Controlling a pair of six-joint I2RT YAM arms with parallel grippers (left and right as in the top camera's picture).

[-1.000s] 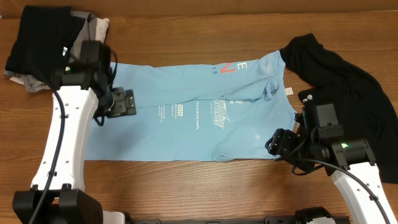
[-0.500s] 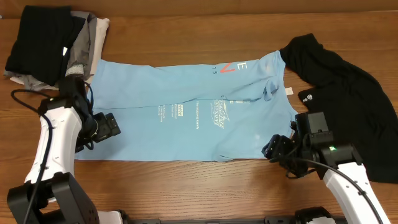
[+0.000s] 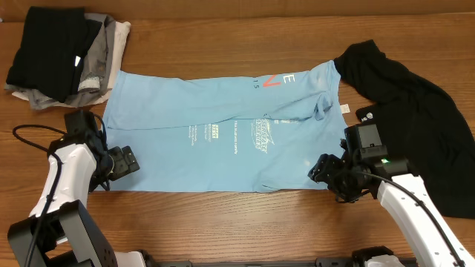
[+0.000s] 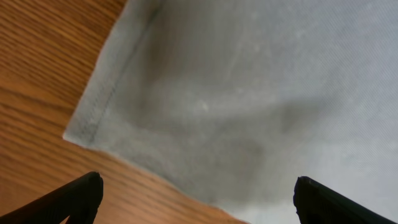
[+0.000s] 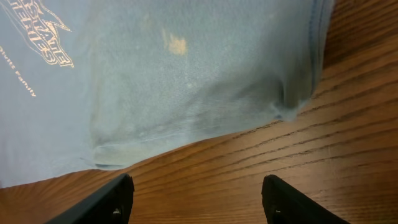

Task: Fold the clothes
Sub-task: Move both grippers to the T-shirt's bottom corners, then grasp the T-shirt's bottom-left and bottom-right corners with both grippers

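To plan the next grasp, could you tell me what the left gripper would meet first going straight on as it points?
Most likely the hem corner of the light blue T-shirt, lying flat on the wooden table just ahead of the open left gripper, though depth is unclear.

Blue tee [image 3: 171,141], white "E" + red letter, rest too sm. to read

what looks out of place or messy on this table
The light blue T-shirt lies flat except for creases bunched at the end nearest the black garment, which lies crumpled and unfolded. A pale blotch also marks the shirt there.
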